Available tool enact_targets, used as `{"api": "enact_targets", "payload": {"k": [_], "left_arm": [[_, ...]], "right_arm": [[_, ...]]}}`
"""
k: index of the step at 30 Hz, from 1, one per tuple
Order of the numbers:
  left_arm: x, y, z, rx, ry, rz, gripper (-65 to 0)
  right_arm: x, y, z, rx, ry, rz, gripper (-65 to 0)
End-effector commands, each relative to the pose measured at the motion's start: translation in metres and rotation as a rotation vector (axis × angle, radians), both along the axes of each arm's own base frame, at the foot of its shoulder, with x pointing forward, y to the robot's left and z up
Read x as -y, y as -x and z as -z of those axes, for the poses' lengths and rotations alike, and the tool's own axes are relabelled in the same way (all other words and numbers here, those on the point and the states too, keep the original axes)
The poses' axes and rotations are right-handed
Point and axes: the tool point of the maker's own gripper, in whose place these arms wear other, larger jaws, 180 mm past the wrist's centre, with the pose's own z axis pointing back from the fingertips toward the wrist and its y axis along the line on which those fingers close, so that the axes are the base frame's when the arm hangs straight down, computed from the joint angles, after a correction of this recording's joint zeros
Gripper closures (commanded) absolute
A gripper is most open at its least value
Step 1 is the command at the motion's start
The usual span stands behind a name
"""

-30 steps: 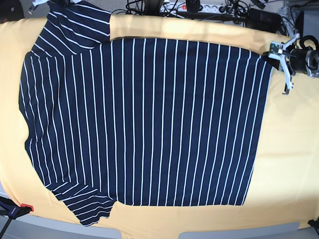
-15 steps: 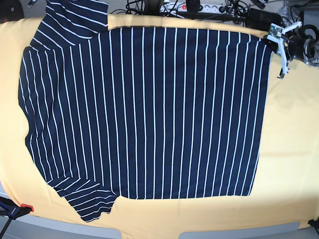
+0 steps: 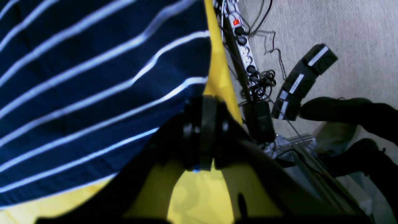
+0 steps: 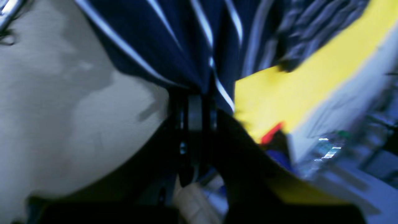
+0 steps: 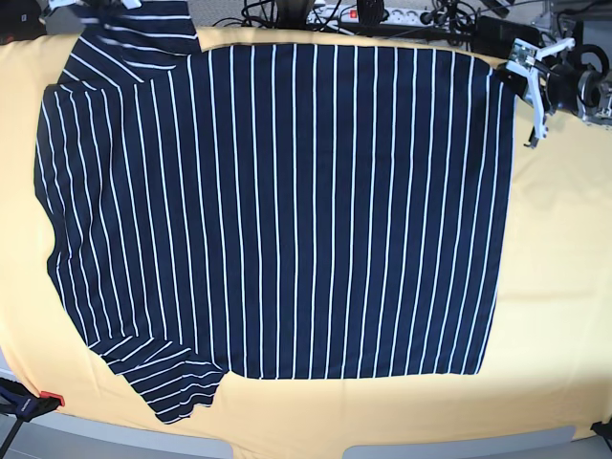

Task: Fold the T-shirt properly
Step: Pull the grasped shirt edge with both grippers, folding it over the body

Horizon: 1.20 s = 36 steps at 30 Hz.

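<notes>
At the far left corner the right gripper [image 4: 199,102], out of the base view, is pinching the T-shirt [image 5: 277,210], spread out with its long axis running left-right, sleeves leftward, hem rightward, its far side held up off the yellow-covered surface [image 5: 559,268], while the left gripper [image 5: 512,72] is clamping its fingers on the far right corner.

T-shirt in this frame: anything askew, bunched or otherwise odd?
Mostly no. The T-shirt is spread out with its far side lifted above the yellow cloth, stripes straight. One oddity: its far sleeve runs past the table's far edge, where the right gripper pinches it. The left gripper is shut on the far hem corner.
</notes>
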Motion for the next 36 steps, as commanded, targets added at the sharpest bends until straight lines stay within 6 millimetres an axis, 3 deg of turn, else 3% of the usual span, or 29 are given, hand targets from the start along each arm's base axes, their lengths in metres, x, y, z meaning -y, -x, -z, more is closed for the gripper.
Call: {"api": "enact_targets", "payload": {"k": [1, 7, 13, 18, 25, 30, 36], "left_arm": [[0.003, -0.004, -0.009, 0.008, 0.011, 0.022, 0.0], [0.019, -0.004, -0.018, 0.028, 0.046, 0.06, 0.0], [0.019, -0.022, -0.026, 0.088, 0.045, 0.06, 0.0], [0.017, -0.039, -0.034, 0.148, 0.039, 0.057, 0.0], [0.008, -0.052, -0.027, 0.206, -0.024, 0.017, 0.0], [0.001, -0.055, -0.021, 0.209, -0.036, -0.014, 0.0], [-0.005, -0.082, -0.024, 0.286, -0.031, -0.07, 0.0]], "right_arm": [[-0.001, -0.008, -0.01, 0.054, 0.007, -0.02, 0.0], [0.011, -0.037, -0.031, 0.202, 0.072, -0.091, 0.0], [0.024, -0.069, -0.045, 0.292, 0.117, -0.137, 0.0], [0.007, -0.09, -0.036, 0.276, -0.031, -0.17, 0.0], [0.001, -0.123, -0.047, 0.366, -0.054, -0.188, 0.0], [-0.004, -0.131, -0.049, 0.372, -0.096, -0.21, 0.0], [-0.012, -0.14, -0.052, 0.391, -0.112, -0.257, 0.0]]}}
